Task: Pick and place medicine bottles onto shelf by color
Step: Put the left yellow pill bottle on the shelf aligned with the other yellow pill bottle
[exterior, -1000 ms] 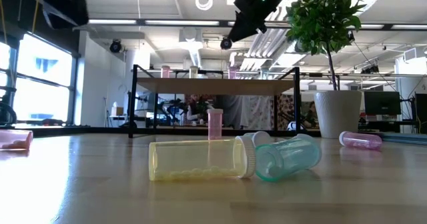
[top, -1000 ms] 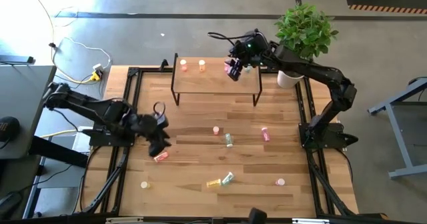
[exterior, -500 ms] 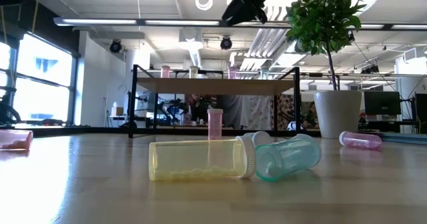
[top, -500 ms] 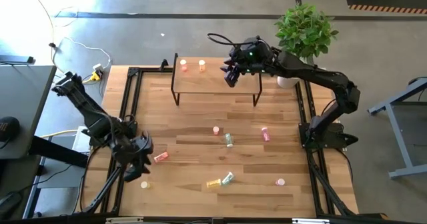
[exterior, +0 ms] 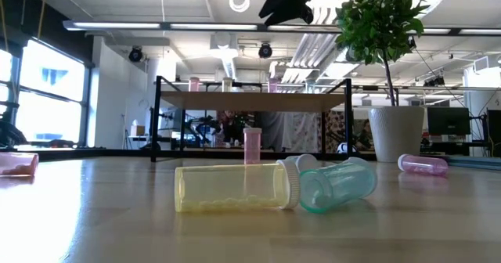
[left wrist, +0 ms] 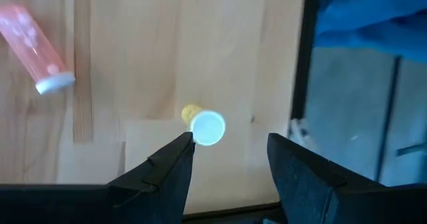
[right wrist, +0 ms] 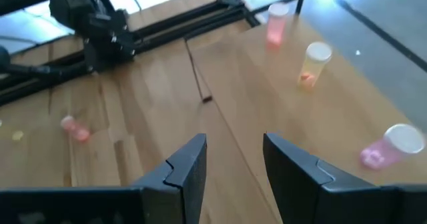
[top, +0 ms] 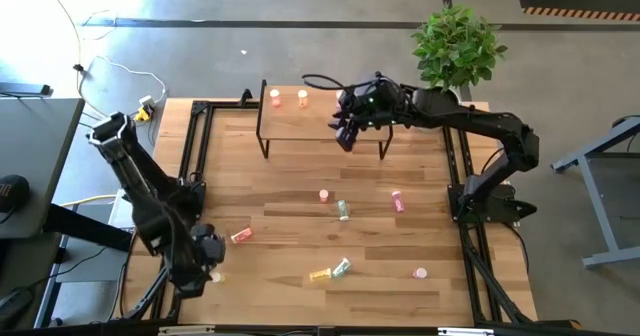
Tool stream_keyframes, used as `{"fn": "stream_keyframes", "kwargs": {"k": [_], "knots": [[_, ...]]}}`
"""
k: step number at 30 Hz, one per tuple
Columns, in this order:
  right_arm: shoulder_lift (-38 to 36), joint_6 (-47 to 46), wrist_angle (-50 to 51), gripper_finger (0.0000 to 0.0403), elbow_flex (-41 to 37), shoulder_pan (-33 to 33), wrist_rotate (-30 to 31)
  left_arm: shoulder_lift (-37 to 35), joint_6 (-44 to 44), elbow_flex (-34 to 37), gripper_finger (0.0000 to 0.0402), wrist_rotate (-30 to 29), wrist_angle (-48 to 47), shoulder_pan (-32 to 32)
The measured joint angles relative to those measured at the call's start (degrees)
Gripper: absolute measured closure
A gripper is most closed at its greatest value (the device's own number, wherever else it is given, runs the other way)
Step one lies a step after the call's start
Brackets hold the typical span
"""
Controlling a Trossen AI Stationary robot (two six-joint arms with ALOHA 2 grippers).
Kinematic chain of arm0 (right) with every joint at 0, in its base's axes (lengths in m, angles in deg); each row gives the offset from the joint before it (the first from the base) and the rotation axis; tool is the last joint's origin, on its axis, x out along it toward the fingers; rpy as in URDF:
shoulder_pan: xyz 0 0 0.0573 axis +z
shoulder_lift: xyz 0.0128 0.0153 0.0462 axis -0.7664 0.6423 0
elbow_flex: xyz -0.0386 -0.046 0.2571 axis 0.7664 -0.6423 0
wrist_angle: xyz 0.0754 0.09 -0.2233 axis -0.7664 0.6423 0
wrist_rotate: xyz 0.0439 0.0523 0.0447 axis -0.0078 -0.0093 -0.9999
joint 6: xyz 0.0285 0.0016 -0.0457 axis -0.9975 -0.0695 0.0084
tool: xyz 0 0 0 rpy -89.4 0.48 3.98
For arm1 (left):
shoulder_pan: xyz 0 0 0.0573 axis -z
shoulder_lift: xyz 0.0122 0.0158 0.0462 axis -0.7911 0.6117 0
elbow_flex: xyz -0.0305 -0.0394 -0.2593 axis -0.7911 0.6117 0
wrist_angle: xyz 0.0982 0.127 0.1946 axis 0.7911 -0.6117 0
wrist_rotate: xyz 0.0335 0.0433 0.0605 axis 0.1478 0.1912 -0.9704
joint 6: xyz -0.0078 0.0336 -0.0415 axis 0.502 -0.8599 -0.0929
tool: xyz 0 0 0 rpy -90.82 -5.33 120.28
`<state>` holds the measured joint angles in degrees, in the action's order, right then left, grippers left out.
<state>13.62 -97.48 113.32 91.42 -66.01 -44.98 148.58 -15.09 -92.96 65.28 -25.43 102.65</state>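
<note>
Medicine bottles lie scattered on the table. A yellow one [left wrist: 207, 127] stands upright near the left front corner. My left gripper [left wrist: 230, 151] hangs open above it, pointing steeply down, one finger on each side and clear of it. A red-pink bottle [top: 241, 235] lies close by. My right gripper [top: 345, 131] is open and empty, high over the near edge of the shelf [top: 320, 116]. On the shelf stand a red bottle [right wrist: 275, 23], a yellow-orange one [right wrist: 313, 64] and a pink one [right wrist: 390, 147].
Mid-table are a pink upright bottle [top: 324, 195], a green one [top: 343, 210] and a pink one [top: 399, 201]. Near the front lie a yellow [exterior: 235, 189] and a green bottle [exterior: 337, 185], cap to base, and a pink one [top: 420, 273]. A potted plant [top: 458, 41] stands at the back right.
My left gripper has swung away from the lying red-pink bottle toward the table's near left corner, sinking and rolling, and now hangs over the yellow bottle. My right gripper has drawn back from the shelf's far right part toward its near edge, staying high. Neither has opened or shut.
</note>
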Motion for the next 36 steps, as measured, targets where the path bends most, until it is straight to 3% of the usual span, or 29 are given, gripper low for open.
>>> {"fn": "stream_keyframes", "kwargs": {"k": [11,36], "knots": [[0.0,-0.4,2.9,0.0263,0.0,1.8,-0.2,9.1,4.6,0.0,0.0218,-1.2,0.0,3.7],[0.1,-1.9,3.1,0.0263,0.0,2.2,-0.2,17.1,7.7,0.0,0.0218,-3.5,4.6,3.7]]}}
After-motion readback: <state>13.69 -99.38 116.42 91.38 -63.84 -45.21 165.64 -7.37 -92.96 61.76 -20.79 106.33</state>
